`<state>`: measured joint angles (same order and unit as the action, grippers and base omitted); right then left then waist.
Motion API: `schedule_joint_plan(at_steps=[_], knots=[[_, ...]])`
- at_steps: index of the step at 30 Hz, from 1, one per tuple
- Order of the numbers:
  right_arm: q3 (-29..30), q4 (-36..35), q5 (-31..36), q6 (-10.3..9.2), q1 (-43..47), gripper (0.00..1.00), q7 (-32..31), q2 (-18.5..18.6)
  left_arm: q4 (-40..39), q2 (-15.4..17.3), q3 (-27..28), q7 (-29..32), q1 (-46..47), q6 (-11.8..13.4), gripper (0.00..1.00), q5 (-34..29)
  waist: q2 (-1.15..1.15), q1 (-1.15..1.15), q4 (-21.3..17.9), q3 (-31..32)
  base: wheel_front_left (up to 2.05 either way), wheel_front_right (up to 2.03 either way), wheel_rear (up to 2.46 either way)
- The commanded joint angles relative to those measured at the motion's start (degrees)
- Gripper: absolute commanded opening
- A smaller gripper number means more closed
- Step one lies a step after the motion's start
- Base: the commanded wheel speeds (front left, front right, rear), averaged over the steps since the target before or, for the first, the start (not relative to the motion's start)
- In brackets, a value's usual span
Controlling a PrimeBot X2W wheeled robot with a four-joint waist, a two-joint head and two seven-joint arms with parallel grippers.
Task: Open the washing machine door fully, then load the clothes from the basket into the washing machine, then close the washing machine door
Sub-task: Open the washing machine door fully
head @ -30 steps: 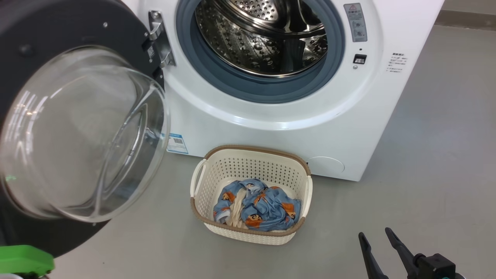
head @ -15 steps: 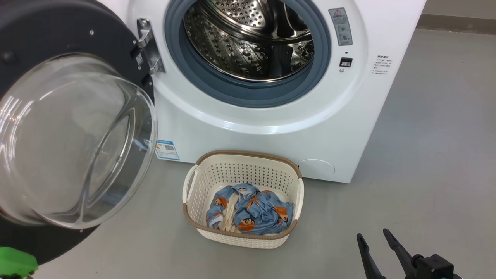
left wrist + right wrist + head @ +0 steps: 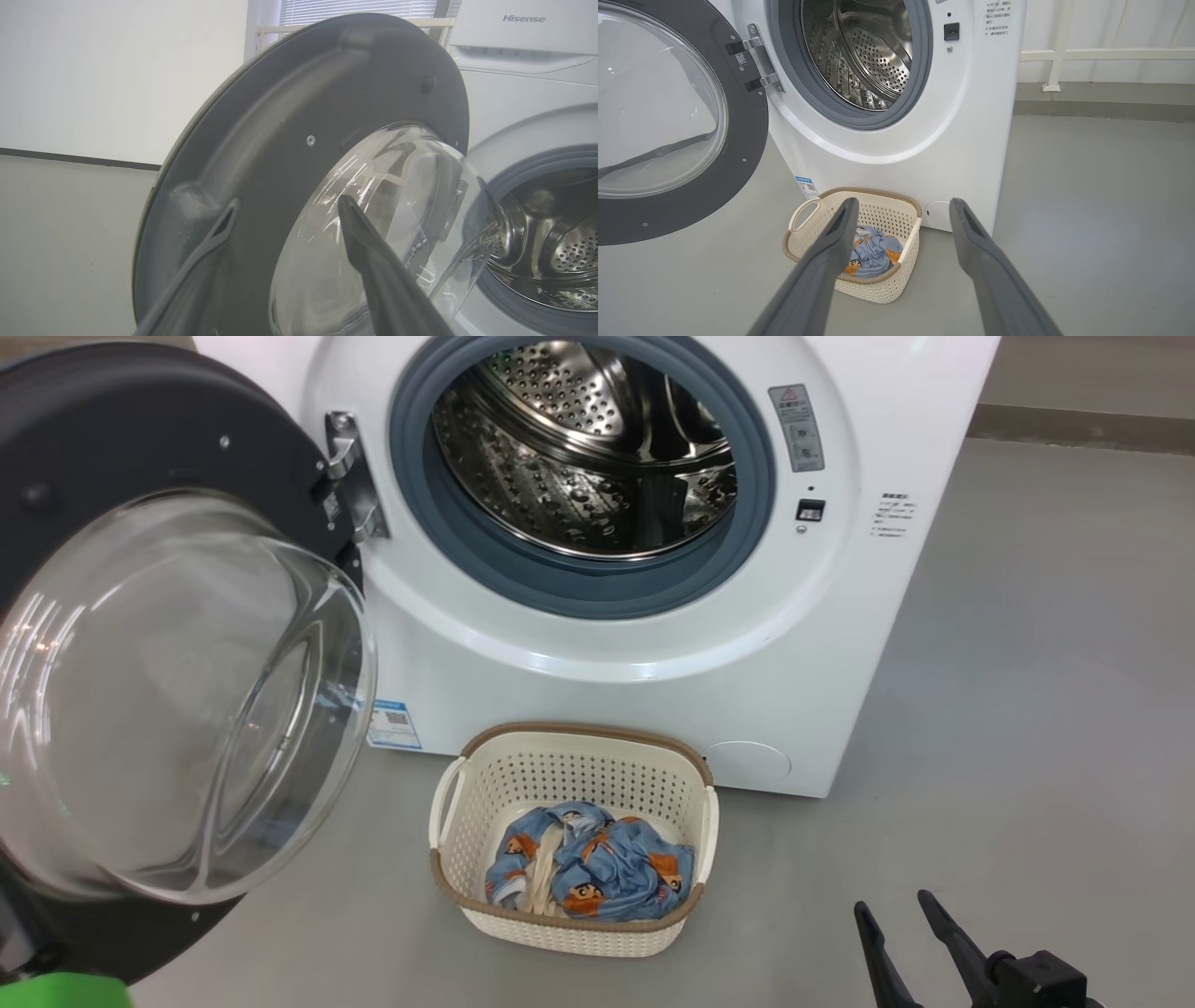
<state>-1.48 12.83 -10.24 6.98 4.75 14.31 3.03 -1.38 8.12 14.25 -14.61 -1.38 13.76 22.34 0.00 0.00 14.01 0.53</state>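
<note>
The washing machine [image 3: 607, 681] stands with its steel drum [image 3: 579, 457] exposed. The washing machine door [image 3: 140, 429] hangs swung out to the left, its glass bowl [image 3: 177, 700] bulging toward me. In front of the machine on the floor sits the basket [image 3: 569, 733] with the clothes [image 3: 588, 863] bundled inside. My left gripper [image 3: 287, 203] is open close to the door's [image 3: 280, 116] inner face, holding nothing. My right gripper [image 3: 892, 902] is open low at the right, away from the basket. In the right wrist view its spread fingers [image 3: 840, 233] frame the basket [image 3: 803, 233] and clothes [image 3: 873, 249].
Grey floor [image 3: 1027, 663] stretches to the right of the machine. A white rail [image 3: 1064, 53] and wall run behind that stretch of floor. A green part [image 3: 56, 989] shows at the bottom left corner below the door. A small blue label [image 3: 392, 723] sits low on the machine's front.
The head camera has moved, sliding the whole picture left and down. The basket, clothes and door keep their places relative to the machine. My right gripper stays open.
</note>
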Motion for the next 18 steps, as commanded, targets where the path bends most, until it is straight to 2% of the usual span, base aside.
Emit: schedule_joint_plan(at_steps=[1,5,9,14,18], knots=[[-2.0,-1.3,-0.3,0.51,-1.1,1.0,0.7,0.2,-4.5,1.1,0.7,0.4,0.3,-0.4,1.0,-0.8,0.0,0.0,-0.7,0.3,0.0,0.0,0.0],[-2.3,-1.5,-0.2,0.51,-1.4,1.0,0.7,0.3,-11.5,0.5,-3.1,1.7,-2.8,-1.3,1.0,-2.8,0.0,0.0,-2.2,0.8,0.0,0.0,0.0],[-2.6,-2.1,-0.1,0.51,-1.6,1.0,0.7,0.3,-14.5,-0.6,-7.7,2.2,-5.2,-3.0,1.0,-3.8,0.0,0.0,-4.4,1.0,0.0,0.0,0.0],[-2.9,-3.0,0.1,0.51,-2.0,1.0,0.7,0.2,-10.9,-1.6,-11.3,1.5,-7.5,-5.3,1.0,-3.3,0.0,0.0,-7.8,0.9,0.0,0.0,0.0],[-2.8,-3.7,0.4,0.51,-2.1,1.0,0.7,0.3,-6.7,-1.8,-11.9,0.6,-8.7,-7.0,1.0,-2.9,0.0,0.0,-10.6,0.9,0.0,0.0,0.0]])
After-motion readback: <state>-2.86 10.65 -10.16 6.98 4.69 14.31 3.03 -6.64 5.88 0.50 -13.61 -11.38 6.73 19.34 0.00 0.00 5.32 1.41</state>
